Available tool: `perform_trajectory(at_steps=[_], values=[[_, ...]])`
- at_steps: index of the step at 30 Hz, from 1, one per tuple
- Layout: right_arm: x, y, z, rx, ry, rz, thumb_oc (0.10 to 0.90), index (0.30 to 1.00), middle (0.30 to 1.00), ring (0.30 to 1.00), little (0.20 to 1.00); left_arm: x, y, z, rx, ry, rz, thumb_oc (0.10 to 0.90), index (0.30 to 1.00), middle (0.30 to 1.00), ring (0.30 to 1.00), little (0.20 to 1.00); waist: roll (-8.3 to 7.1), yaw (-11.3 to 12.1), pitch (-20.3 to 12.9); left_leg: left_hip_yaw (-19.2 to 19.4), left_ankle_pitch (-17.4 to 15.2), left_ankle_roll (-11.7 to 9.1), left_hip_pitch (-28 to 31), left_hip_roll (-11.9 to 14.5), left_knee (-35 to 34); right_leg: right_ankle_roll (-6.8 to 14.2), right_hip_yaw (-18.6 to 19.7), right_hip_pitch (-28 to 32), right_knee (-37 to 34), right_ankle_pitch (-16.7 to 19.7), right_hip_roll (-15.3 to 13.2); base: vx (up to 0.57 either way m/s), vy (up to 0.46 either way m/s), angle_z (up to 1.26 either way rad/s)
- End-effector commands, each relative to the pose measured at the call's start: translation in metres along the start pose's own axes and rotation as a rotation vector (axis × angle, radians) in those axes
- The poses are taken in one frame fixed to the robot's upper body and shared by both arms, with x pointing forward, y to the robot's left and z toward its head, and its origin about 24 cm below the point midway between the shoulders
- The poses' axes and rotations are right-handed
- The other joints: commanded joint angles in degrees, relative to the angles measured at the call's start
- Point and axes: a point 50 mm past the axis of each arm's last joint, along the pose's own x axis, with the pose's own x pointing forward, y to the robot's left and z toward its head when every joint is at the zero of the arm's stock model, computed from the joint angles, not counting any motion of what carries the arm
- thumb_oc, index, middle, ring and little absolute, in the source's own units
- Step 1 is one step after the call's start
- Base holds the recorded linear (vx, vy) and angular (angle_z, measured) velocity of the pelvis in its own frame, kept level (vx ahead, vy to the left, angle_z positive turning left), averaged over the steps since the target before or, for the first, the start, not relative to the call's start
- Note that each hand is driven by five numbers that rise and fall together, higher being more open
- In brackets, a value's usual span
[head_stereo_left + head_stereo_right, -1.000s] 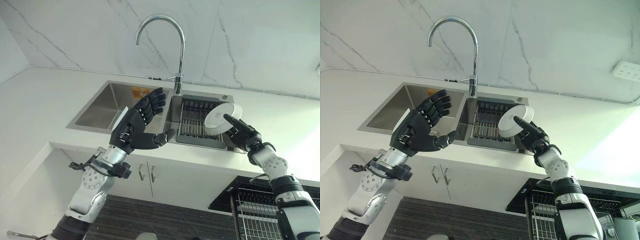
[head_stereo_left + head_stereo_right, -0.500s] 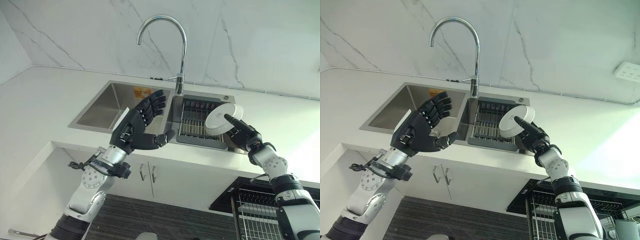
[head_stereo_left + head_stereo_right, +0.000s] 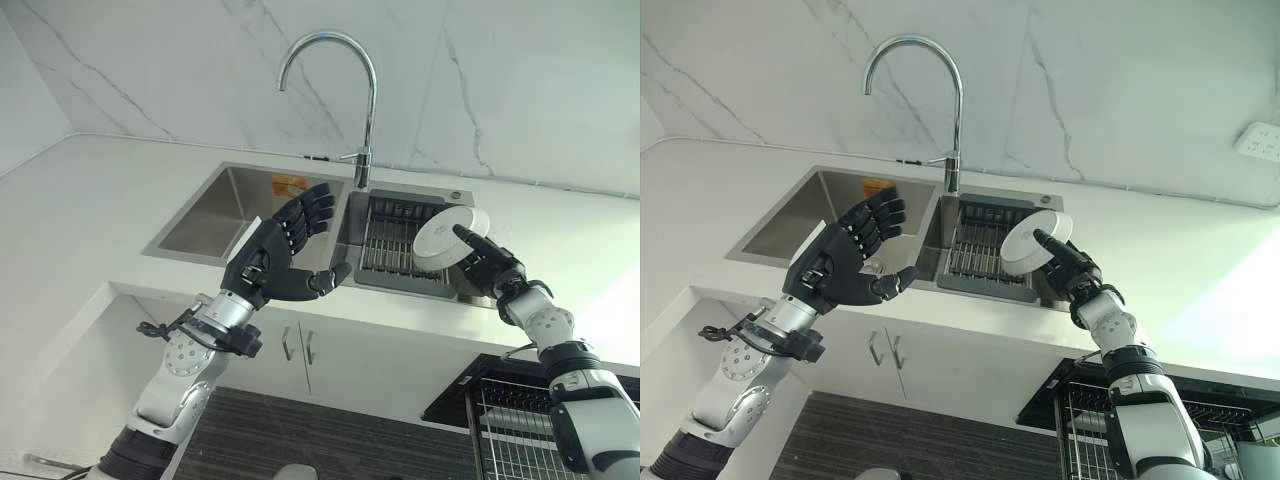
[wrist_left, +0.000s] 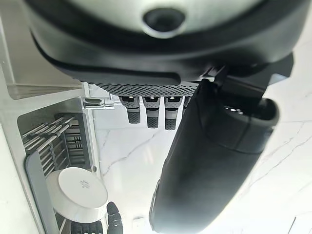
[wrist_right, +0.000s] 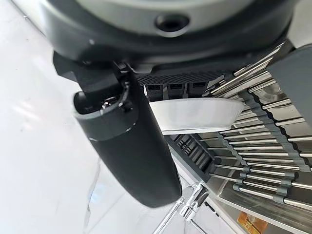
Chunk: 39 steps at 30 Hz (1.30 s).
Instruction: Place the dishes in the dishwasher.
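One white dish lifted clear of the sink rack.
The dish is pinched by the right hand above the drying rack; over the last second it has stayed at about the same height. The left hand is held open over the sink. The dishwasher rack waits below the counter.

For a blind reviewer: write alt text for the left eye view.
The right hand holds a white dish tilted above the drying rack in the sink's right basin. The left hand hovers open over the counter edge, below a curved chrome faucet.
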Motion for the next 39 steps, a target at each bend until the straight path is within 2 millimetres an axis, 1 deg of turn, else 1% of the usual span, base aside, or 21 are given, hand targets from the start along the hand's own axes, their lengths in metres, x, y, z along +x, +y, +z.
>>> perform_trajectory(at_steps=[1,4,12,15,18,21,22,23,25,27,29,33,36,37,39], values=[[0.002,0.044,0.055,-0.013,-0.212,0.12,0.4,0.3,0.3,0.3,0.3,0.019,-0.006,0.042,0.013,-0.225,-0.062,0.8,0.9,0.9,0.9,0.9,0.24,1.6,-3.3,3.8,-8.4,-2.5,2.3,2.4,1.5,3.7,-1.6,3.1,1.1,-8.6,-0.8,0.01,0.003,0.06],[0.003,0.041,0.054,-0.023,-0.214,0.099,0.4,0.3,0.3,0.3,0.3,0.019,-0.007,0.041,0.009,-0.221,-0.062,0.8,0.9,0.9,0.9,0.9,0.31,1.9,-3.3,3.6,-8.3,-2.6,2.2,2.4,1.5,3.7,-1.7,3.1,1.1,-8.6,-0.9,0.01,0.006,0.08],[0.006,0.042,0.055,-0.072,-0.221,0.054,0.4,0.3,0.3,0.3,0.3,0.018,-0.008,0.035,-0.005,-0.199,-0.058,0.8,0.9,0.9,0.9,0.9,0.41,2.5,-3.3,3.1,-8.0,-2.7,2.0,2.3,1.5,3.5,-1.9,3.2,1.1,-8.7,-0.9,0.01,0.011,0.04],[0.006,0.044,0.054,-0.116,-0.231,0.077,0.4,0.3,0.3,0.3,0.3,0.018,-0.009,0.035,-0.006,-0.199,-0.054,0.8,0.9,0.9,0.9,0.9,0.4,2.7,-3.1,2.9,-7.8,-2.7,1.9,2.2,1.5,3.5,-2.0,3.2,1.1,-8.7,-1.0,0.0,0.01,0.0],[0.005,0.046,0.054,-0.111,-0.245,0.107,0.4,0.3,0.3,0.3,0.3,0.016,-0.007,0.035,-0.005,-0.202,-0.053,0.8,0.9,0.9,0.9,0.9,0.35,2.7,-3.0,2.8,-7.8,-2.7,2.0,2.2,1.5,3.6,-2.2,3.3,1.1,-8.6,-1.1,0.0,0.0,0.0],[0.003,0.053,0.055,-0.091,-0.265,0.16,0.4,0.3,0.3,0.3,0.3,0.015,-0.007,0.036,-0.005,-0.207,-0.051,0.8,0.9,0.9,0.9,0.9,0.24,2.7,-3.0,2.8,-7.9,-2.7,2.0,2.2,1.5,3.6,-2.2,3.3,1.1,-8.6,-1.1,0.0,0.011,0.0],[-0.001,0.063,0.061,-0.084,-0.299,0.217,0.4,0.3,0.3,0.3,0.3,0.014,-0.006,0.035,-0.005,-0.207,-0.047,0.8,0.9,0.9,0.9,0.9,0.19,2.6,-3.0,2.8,-7.9,-2.6,2.0,2.1,1.5,3.7,-2.1,3.3,1.1,-8.6,-1.2,0.0,0.031,0.0],[-0.001,0.063,0.062,-0.083,-0.304,0.225,0.4,0.3,0.3,0.3,0.3,0.013,-0.006,0.035,-0.005,-0.208,-0.047,0.8,0.9,0.9,0.9,0.9,0.19,2.6,-3.0,2.8,-7.9,-2.6,2.0,2.1,1.5,3.7,-2.1,3.3,1.1,-8.5,-1.2,-0.01,0.046,0.01],[-0.006,0.073,0.069,-0.077,-0.342,0.279,0.4,0.3,0.3,0.3,0.3,0.011,-0.006,0.035,-0.007,-0.213,-0.044,0.8,0.9,0.9,0.9,0.9,0.17,2.5,-3.0,2.9,-7.9,-2.6,2.0,2.0,1.5,3.7,-2.0,3.3,1.1,-8.5,-1.2,-0.01,0.046,0.0],[-0.013,0.086,0.078,-0.073,-0.39,0.339,0.4,0.3,0.3,0.3,0.3,0.008,-0.005,0.035,-0.01,-0.221,-0.041,0.8,0.9,0.9,0.9,0.9,0.08,2.3,-3.1,2.9,-8.0,-2.5,2.0,1.9,1.5,3.8,-1.8,3.1,1.1,-8.4,-1.3,-0.02,0.061,0.0],[-0.019,0.095,0.083,-0.072,-0.427,0.381,0.4,0.3,0.3,0.3,0.3,0.006,-0.004,0.035,-0.012,-0.226,-0.041,0.8,0.9,0.9,0.9,0.9,-0.01,2.1,-3.1,2.9,-8.1,-2.4,2.0,1.8,1.5,3.9,-1.7,3.0,1.1,-8.3,-1.4,-0.02,0.067,-0.01],[-0.045,0.119,0.094,-0.069,-0.537,0.511,0.4,0.3,0.3,0.3,0.3,0.0,-0.003,0.036,-0.019,-0.243,-0.042,0.8,0.9,0.9,0.9,0.9,-0.33,1.2,-3.0,3.3,-8.5,-1.8,1.7,1.2,1.5,4.6,-0.9,2.2,1.1,-7.7,-1.8,-0.04,0.124,-0.02],[-0.065,0.128,0.091,-0.045,-0.595,0.576,0.4,0.3,0.3,0.3,0.3,-0.003,-0.004,0.035,-0.023,-0.253,-0.041,0.8,0.9,0.9,0.9,0.9,-0.49,0.2,-2.7,3.6,-8.9,-1.3,1.5,0.6,1.5,5.4,0.1,1.2,1.1,-6.8,-2.3,-0.06,0.158,-0.06],[-0.076,0.13,0.087,-0.022,-0.628,0.601,0.4,0.3,0.3,0.3,0.3,-0.003,-0.005,0.036,-0.026,-0.258,-0.046,0.8,0.9,0.9,0.9,0.9,-0.64,-0.5,-2.2,3.8,-9.0,-1.0,1.4,0.2,1.5,5.9,0.5,0.5,1.1,-6.0,-2.8,-0.07,0.171,-0.1],[-0.088,0.128,0.078,0.015,-0.662,0.609,0.4,0.3,0.3,0.3,0.3,-0.003,-0.006,0.036,-0.031,-0.259,-0.061,0.8,0.9,0.9,0.9,0.9,-0.97,-1.2,-1.6,3.8,-9.3,-0.4,1.2,-0.5,1.5,6.8,1.3,-0.6,1.1,-4.8,-3.4,-0.09,0.191,-0.19]])
